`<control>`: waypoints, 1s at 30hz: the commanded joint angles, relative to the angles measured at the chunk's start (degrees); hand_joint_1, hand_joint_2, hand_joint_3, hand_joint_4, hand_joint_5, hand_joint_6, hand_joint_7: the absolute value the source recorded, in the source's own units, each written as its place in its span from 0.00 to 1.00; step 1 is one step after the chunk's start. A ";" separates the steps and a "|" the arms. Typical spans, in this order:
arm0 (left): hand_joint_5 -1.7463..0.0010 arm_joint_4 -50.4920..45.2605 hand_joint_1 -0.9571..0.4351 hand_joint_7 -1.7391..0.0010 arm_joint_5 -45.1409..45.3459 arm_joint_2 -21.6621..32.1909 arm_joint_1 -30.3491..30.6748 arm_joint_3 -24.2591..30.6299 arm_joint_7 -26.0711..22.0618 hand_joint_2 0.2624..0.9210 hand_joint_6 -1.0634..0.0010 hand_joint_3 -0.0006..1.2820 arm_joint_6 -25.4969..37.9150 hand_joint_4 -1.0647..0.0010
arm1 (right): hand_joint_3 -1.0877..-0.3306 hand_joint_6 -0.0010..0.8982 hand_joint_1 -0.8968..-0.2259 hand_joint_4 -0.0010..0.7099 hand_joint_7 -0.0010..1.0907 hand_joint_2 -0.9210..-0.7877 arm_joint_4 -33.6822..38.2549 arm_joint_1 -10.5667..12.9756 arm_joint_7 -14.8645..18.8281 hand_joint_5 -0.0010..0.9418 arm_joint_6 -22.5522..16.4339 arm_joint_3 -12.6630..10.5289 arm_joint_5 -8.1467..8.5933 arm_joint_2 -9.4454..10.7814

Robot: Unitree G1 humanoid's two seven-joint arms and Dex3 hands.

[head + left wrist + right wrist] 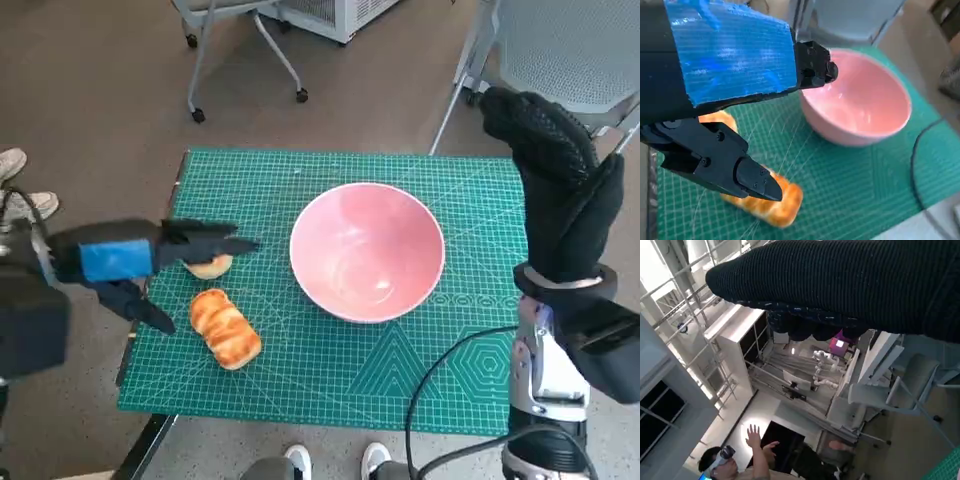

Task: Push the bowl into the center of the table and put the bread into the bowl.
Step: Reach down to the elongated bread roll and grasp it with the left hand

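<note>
While the pink, smooth-glazed round bowl [367,251] sits roughly mid-counter on the green gridded cutting mat [400,380], it holds nothing, so the push step looks done and the bread step not yet.

Two bread pieces lie left of the bowl: a golden, ridged oblong loaf [225,327] toward the near left, and a smaller pale round bun [209,265] just beyond it, partly hidden under the black fingers.

Left hand [150,262], black with blue tape on its back: fingers spread, holding nothing. It hovers over the bread, upper fingers [225,240] reaching above the bun toward the bowl, lower finger [752,180] pointing down beside the loaf. Judgement: this spread is set up to close on a piece; the left wrist view shows the loaf [775,205] lying between and below the fingers, apparently not touched.

Right hand [560,185], black knitted glove: raised well above the far right edge of the counter, apart from the bowl, presumably parked clear. Grips nothing; whether the fingers are spread or curled I cannot tell.
</note>
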 commanded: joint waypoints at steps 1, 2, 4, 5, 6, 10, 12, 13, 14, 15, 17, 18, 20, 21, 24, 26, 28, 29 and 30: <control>0.99 0.05 0.65 0.96 3.24 -0.09 0.68 -2.17 0.90 0.77 0.81 0.03 -1.59 0.93 | 0.54 0.07 0.27 0.28 0.50 0.00 0.02 1.44 0.05 0.00 0.59 -0.06 0.08 -0.24; 0.99 0.17 0.65 0.96 3.75 -0.15 0.72 -2.52 1.02 0.77 0.80 0.03 -1.71 0.93 | 0.54 0.07 0.27 0.28 0.50 0.00 0.04 1.45 0.07 0.00 0.56 -0.06 0.06 -0.24; 0.99 0.50 0.65 0.96 4.54 -0.30 0.74 -3.14 1.17 0.77 0.80 0.03 -1.98 0.92 | 0.54 0.07 0.27 0.28 0.50 0.00 0.16 1.44 0.10 0.00 0.50 -0.06 0.06 -0.25; 0.99 0.75 0.65 0.96 5.14 -0.44 0.75 -3.63 1.25 0.77 0.79 0.03 -2.16 0.92 | 0.54 0.07 0.27 0.28 0.50 0.00 0.28 1.43 0.13 0.00 0.47 -0.06 0.08 -0.24; 0.99 0.82 0.65 0.96 5.57 -0.53 0.77 -3.99 1.33 0.77 0.79 0.03 -2.23 0.92 | 0.54 0.07 0.27 0.28 0.50 0.00 0.30 1.45 0.17 0.00 0.49 -0.08 0.13 -0.26; 0.99 0.94 0.65 0.97 7.82 -0.80 1.05 -5.30 2.28 0.76 0.78 0.03 -2.64 0.91 | 0.54 0.07 0.27 0.27 0.50 0.00 0.26 1.49 0.20 0.00 0.62 -0.12 0.19 -0.32; 1.00 1.21 0.66 0.97 8.71 -0.96 1.16 -5.80 2.73 0.76 0.78 0.03 -2.88 0.91 | 0.54 0.07 0.28 0.27 0.50 0.00 0.21 1.52 0.21 0.00 0.68 -0.13 0.23 -0.34; 1.00 1.57 0.66 0.97 9.33 -1.11 1.26 -6.20 3.09 0.76 0.78 0.03 -3.16 0.91 | 0.54 0.07 0.28 0.27 0.50 0.00 0.17 1.57 0.23 0.00 0.70 -0.15 0.26 -0.36; 1.00 1.84 0.66 0.97 9.77 -1.21 1.33 -6.50 3.36 0.76 0.78 0.03 -3.38 0.90 | 0.53 0.06 0.28 0.27 0.50 0.00 0.14 1.61 0.24 0.00 0.71 -0.17 0.28 -0.38; 1.00 2.13 0.67 0.98 10.48 -1.40 1.48 -6.92 3.74 0.76 0.78 0.03 -3.61 0.90 | 0.53 0.06 0.28 0.27 0.50 0.00 0.08 1.68 0.23 0.00 0.73 -0.18 0.27 -0.39; 1.00 2.51 0.67 0.98 11.44 -1.68 1.65 -7.56 4.29 0.76 0.78 0.03 -3.90 0.90 | 0.53 0.06 0.28 0.27 0.50 0.00 0.00 1.76 0.20 0.00 0.76 -0.18 0.24 -0.40; 1.00 2.66 0.67 0.98 11.79 -1.78 1.69 -7.82 4.51 0.76 0.78 0.03 -4.01 0.90 | 0.53 0.06 0.28 0.27 0.50 0.00 -0.04 1.79 0.19 0.00 0.77 -0.18 0.23 -0.41; 1.00 3.33 0.67 0.98 12.65 -2.15 1.74 -8.50 5.03 0.76 0.77 0.03 -4.56 0.90 | 0.53 0.06 0.29 0.27 0.50 0.00 -0.01 1.85 0.19 0.00 0.74 -0.19 0.20 -0.44; 1.00 3.53 0.67 0.98 12.84 -2.22 1.72 -8.68 5.18 0.75 0.77 0.03 -4.74 0.90 | 0.53 0.06 0.29 0.27 0.50 0.00 0.02 1.85 0.19 0.00 0.73 -0.20 0.21 -0.45; 1.00 4.43 0.67 0.98 13.86 -2.73 1.75 -9.49 5.87 0.75 0.76 0.03 -5.35 0.90 | 0.53 0.06 0.29 0.27 0.51 0.00 0.18 1.85 0.22 0.00 0.71 -0.24 0.23 -0.54; 1.00 4.98 0.67 0.98 14.52 -3.06 1.71 -9.95 6.23 0.75 0.76 0.03 -5.67 0.90 | 0.53 0.06 0.29 0.27 0.51 0.00 0.24 1.84 0.20 0.00 0.72 -0.26 0.23 -0.58; 1.00 5.59 0.67 0.98 15.25 -3.38 1.68 -10.52 6.67 0.75 0.75 0.03 -6.01 0.89 | 0.53 0.06 0.29 0.27 0.51 0.00 0.16 1.88 0.15 0.00 0.77 -0.25 0.20 -0.60; 1.00 6.03 0.68 0.98 15.72 -3.63 1.65 -10.91 6.96 0.75 0.75 0.03 -6.24 0.89 | 0.53 0.06 0.29 0.27 0.51 0.00 0.13 1.89 0.14 0.00 0.81 -0.26 0.20 -0.62; 0.99 6.35 0.68 0.98 16.02 -3.80 1.59 -11.15 7.15 0.74 0.75 0.03 -6.43 0.88 | 0.53 0.06 0.29 0.27 0.51 0.00 0.15 1.88 0.14 0.00 0.84 -0.27 0.21 -0.64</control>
